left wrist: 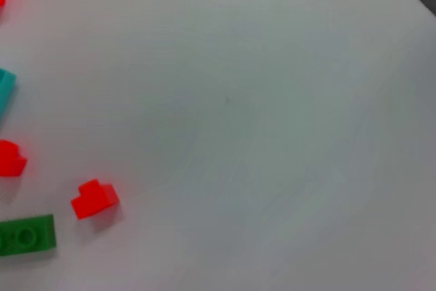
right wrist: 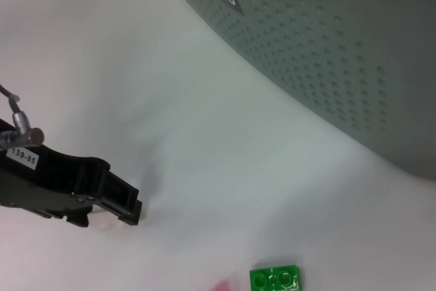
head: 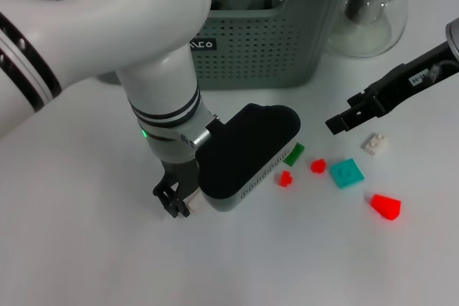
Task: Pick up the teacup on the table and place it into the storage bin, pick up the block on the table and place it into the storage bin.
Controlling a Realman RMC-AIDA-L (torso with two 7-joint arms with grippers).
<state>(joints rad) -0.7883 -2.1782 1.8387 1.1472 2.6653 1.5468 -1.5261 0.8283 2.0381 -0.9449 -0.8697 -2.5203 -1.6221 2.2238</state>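
Left gripper [head: 173,202]: low over the table [head: 79,249], fingers pointing down; whether they stood apart or together could not be told.
Storage bin [head: 265,41]: stood at 12 o'clock of the scene, about 1 o'clock from the left gripper.
Green block [head: 294,153]: lay at about 3 o'clock from the left gripper, half hidden by its wrist housing.
Small red blocks [head: 285,178]: just beside the green block.
Teal block [head: 346,173]: at 6 o'clock of the right gripper.
Right gripper [head: 340,122]: hung above the blocks, gripping nothing; whether fingers open or closed not discernible.

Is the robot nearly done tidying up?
Not yet. No teacup shows on the table, so that part may be done. The left end effector is low near the green block; the right end effector hangs nearby. Blocks lie outside the storage bin.
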